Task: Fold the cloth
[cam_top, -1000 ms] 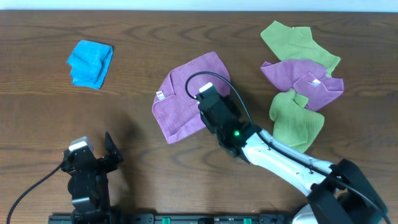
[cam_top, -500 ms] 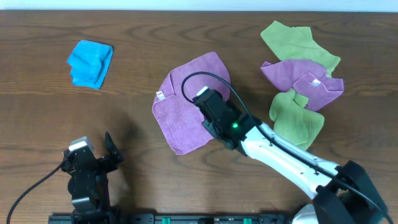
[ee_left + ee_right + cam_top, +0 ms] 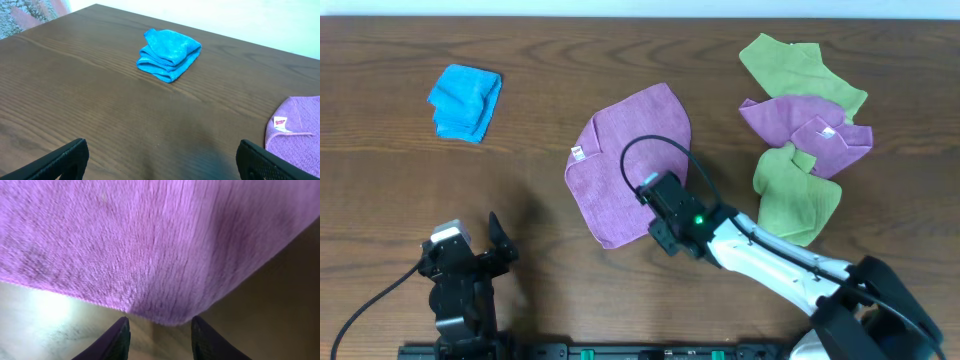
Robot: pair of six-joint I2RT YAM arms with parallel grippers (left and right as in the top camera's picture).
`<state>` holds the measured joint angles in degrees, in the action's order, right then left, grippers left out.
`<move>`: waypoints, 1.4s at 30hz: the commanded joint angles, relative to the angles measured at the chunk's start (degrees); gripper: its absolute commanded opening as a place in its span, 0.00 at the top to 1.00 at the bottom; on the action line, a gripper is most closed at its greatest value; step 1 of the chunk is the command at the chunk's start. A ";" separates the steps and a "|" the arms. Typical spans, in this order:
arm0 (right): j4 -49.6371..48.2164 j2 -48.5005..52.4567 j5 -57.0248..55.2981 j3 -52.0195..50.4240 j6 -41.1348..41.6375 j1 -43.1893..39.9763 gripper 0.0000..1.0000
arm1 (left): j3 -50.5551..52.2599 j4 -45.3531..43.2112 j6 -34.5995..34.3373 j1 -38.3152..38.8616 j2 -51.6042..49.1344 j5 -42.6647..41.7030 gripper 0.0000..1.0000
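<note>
The lilac-purple cloth (image 3: pixel 620 150) lies spread flat on the middle of the table, its white tag (image 3: pixel 577 154) at the left edge. Its left corner also shows in the left wrist view (image 3: pixel 298 131). My right gripper (image 3: pixel 657 228) hovers low at the cloth's near right edge. In the right wrist view the cloth (image 3: pixel 150 245) fills the top, and one corner points down toward the gap of the right gripper (image 3: pixel 159 332). Its fingers (image 3: pixel 117 337) stand apart with only bare table between them. My left gripper (image 3: pixel 162 160) rests open near the front left, far from the cloth.
A folded bright-blue cloth (image 3: pixel 466 101) lies at the back left. At the right is a heap of a lime-green cloth (image 3: pixel 800 62), a second purple cloth (image 3: pixel 805 128) and another green one (image 3: pixel 796 197). The right arm (image 3: pixel 780 265) crosses the near right of the table.
My right gripper has drawn back toward the near edge and come off the cloth. The cloth's near corner has slid nearer and it lies flatter. The left arm is still.
</note>
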<state>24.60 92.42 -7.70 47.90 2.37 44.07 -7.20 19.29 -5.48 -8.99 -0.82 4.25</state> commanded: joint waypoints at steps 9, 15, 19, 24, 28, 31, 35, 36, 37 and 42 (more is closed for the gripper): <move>-6.91 0.83 -9.03 -4.33 3.58 0.15 0.54 | 1.22 0.55 1.03 -0.37 0.09 -0.09 0.05; -11.87 5.29 -9.97 -4.42 3.63 0.00 0.54 | 1.22 0.55 1.03 -0.37 0.09 -0.09 0.05; -13.07 8.00 -12.94 -4.20 5.90 -0.11 0.54 | 1.22 0.55 1.01 -0.37 0.09 -0.09 0.05; -13.05 7.98 -14.01 -3.04 6.82 -1.11 0.55 | 1.22 0.55 1.01 -0.37 0.09 -0.09 0.05; -13.05 7.98 -16.44 -1.60 6.82 -2.12 0.61 | 1.22 0.55 1.01 -0.37 0.09 -0.09 0.05; -12.35 7.98 -20.04 0.70 6.36 -2.45 0.68 | 1.22 0.55 1.01 -0.37 0.09 -0.09 0.05; -11.96 7.98 -20.39 4.90 4.31 -2.99 0.80 | 1.22 0.55 1.03 -0.37 0.09 -0.09 0.04; -11.98 7.98 -20.37 5.81 4.20 -3.19 0.85 | 1.22 0.55 1.01 -0.37 0.09 -0.09 0.05; -11.96 7.98 -20.37 7.02 4.20 -3.30 0.91 | 1.22 0.55 1.01 -0.37 0.09 -0.09 0.05; -11.91 7.98 -20.39 11.61 2.12 -3.28 0.99 | 1.22 0.55 1.01 -0.37 0.09 -0.09 0.04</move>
<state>12.60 100.25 -26.70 56.77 6.46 41.19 -7.20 19.29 -5.48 -8.99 -0.82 4.27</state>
